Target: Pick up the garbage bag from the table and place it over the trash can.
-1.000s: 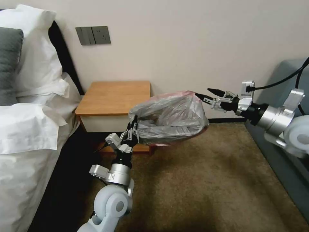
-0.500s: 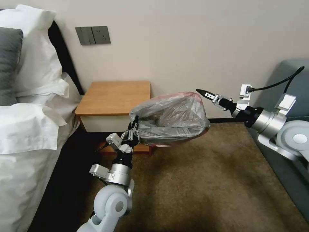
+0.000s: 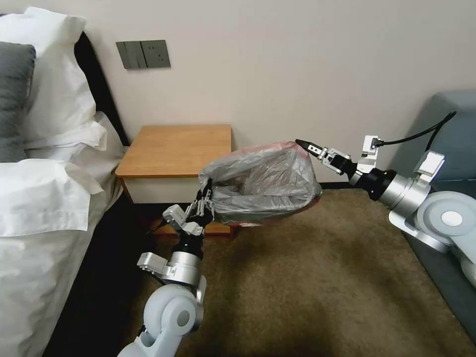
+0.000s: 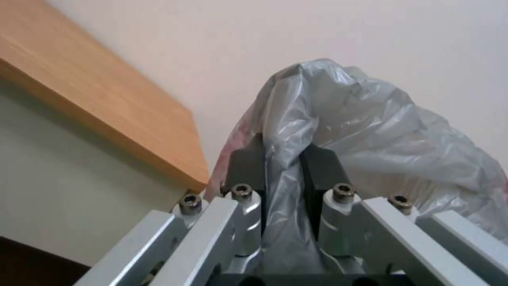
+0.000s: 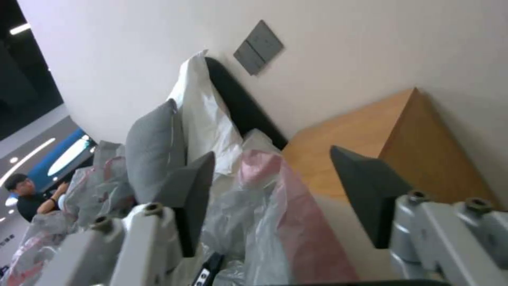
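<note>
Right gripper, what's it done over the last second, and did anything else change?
The right gripper has moved left, closing in on the garbage bag at its pink edge, fingers open around it. The left gripper stays clamped on the bag's left side; the table is unchanged.

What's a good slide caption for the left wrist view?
Left gripper clamped on a fold of the garbage bag, beside the nightstand.

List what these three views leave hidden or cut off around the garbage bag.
- Trash can: covered by the garbage bag in the head view.
- Left gripper fingertips: buried in bag folds, head view; left wrist view shows them clamped.
- Right gripper: open; the head view cannot settle contact.
- Table shelf: behind the left arm.
</note>
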Available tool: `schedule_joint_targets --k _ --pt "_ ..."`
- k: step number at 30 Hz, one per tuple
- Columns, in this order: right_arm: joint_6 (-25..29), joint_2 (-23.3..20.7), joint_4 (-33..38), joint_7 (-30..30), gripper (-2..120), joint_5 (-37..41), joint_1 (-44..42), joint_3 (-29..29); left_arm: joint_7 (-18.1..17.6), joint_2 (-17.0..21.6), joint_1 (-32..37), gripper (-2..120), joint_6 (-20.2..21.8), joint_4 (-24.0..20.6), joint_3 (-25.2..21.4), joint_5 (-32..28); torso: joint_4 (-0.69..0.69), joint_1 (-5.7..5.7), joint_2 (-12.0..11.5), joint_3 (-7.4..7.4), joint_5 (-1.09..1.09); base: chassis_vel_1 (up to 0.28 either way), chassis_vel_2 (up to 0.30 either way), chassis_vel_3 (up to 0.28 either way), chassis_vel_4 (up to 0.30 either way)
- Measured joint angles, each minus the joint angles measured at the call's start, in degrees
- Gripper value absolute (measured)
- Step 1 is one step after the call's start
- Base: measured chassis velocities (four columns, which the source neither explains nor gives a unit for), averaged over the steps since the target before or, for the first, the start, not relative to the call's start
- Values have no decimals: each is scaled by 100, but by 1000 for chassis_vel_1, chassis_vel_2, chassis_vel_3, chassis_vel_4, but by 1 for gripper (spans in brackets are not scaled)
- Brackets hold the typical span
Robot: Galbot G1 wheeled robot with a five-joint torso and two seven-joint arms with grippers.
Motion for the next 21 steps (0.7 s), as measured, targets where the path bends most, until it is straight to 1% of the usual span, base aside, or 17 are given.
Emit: schedule_joint_targets --k 1,2,4,5,8,14,17,18,21 --pt "0 0 0 0 58 0 0 0 0 0 0 11 0 0 0 0 0 0 0 0 0 0 0 0 0" --pt "1 0 1 1 54 -1 -3 0 -6 0 -2 11 1 -1 2 1 0 0 0 0 0 0 0 0 0" --pt "7 2 8 1 42 -2 -14 -1 -32 -5 -6 11 5 -7 12 8 0 0 0 0 0 0 0 0 0" --pt "7 2 8 1 42 -2 -14 -1 -32 -5 -6 11 5 -7 12 8 0 0 0 0 0 0 0 0 0" --pt "16 11 21 5 32 -2 -26 -1 -54 -16 -7 11 16 -19 25 17 0 0 0 0 0 0 0 0 0" --pt "27 40 42 19 25 -3 -62 0 -59 -32 -7 11 18 -21 42 42 0 0 0 0 0 0 0 0 0" --pt "40 73 47 57 12 -2 -66 5 -59 -32 -6 11 18 -25 57 58 0 0 0 0 0 0 0 0 0" --pt "40 73 47 57 12 -2 -66 5 -59 -32 -6 11 18 -25 57 58 0 0 0 0 0 0 0 0 0" --pt "55 101 55 71 0 4 -67 23 -59 -21 -5 11 21 -28 64 60 0 0 0 0 0 0 0 0 0"
